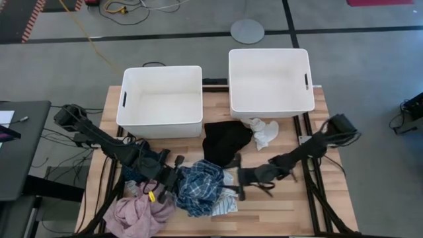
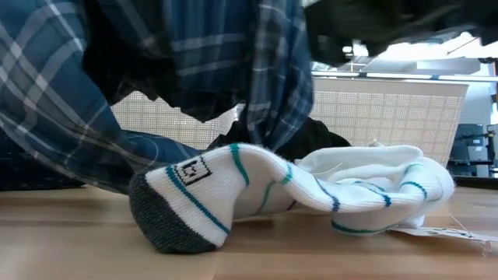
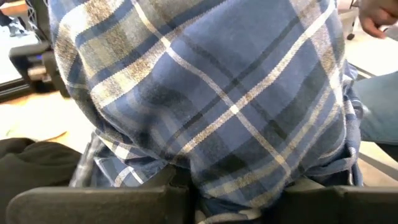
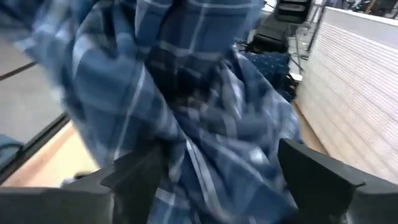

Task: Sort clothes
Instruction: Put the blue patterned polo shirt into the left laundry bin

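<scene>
Clothes point(image 1: 201, 188) all lie on the worktop point(image 1: 277, 205) — both bins point(image 1: 160, 100) empty; left hand point(image 1: 166, 182) grasps the plaid shirt, right hand point(image 1: 239, 176) spread wide beside it.

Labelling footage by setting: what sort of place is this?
Likely a robotics lab or workshop: a wooden table on a metal frame, a grey concrete floor with black tape lines, loose cables.

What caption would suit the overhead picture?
Two arms meet over a blue plaid garment on the table, two white bins waiting behind.
</scene>
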Action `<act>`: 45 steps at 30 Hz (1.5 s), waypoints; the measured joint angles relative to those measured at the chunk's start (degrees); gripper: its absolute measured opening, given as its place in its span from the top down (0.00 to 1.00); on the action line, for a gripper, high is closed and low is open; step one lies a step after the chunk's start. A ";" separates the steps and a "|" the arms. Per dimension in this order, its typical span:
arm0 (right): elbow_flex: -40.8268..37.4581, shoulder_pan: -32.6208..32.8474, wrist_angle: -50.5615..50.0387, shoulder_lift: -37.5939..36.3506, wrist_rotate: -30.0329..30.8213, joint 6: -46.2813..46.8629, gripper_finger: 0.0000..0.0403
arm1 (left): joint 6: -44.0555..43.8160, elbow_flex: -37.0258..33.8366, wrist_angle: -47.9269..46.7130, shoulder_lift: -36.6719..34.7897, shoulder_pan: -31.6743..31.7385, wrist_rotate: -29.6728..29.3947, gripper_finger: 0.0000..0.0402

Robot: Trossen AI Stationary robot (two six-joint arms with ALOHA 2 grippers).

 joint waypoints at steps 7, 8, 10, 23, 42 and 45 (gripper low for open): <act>9.85 -3.25 -1.56 10.17 -4.44 0.06 0.04 | -0.48 0.00 -0.06 0.00 0.00 0.00 0.80; 10.86 -3.65 -2.25 11.32 -4.52 0.10 0.04 | -0.57 0.00 -0.13 0.00 0.00 -0.02 0.80; 12.73 -4.48 -2.97 13.54 -4.68 0.81 0.03 | -0.59 0.00 -0.42 0.00 0.00 -0.04 0.80; 22.68 -6.05 -2.87 22.02 -10.13 0.92 0.35 | -0.82 0.00 0.59 0.00 0.00 0.19 0.80; 25.09 -6.68 2.82 23.27 -10.84 -4.51 0.97 | -2.73 0.00 1.60 -0.04 -0.38 0.23 0.80; 25.11 -6.68 3.69 23.27 -10.85 -4.53 0.98 | -2.88 0.00 1.67 -0.04 -0.70 0.19 0.80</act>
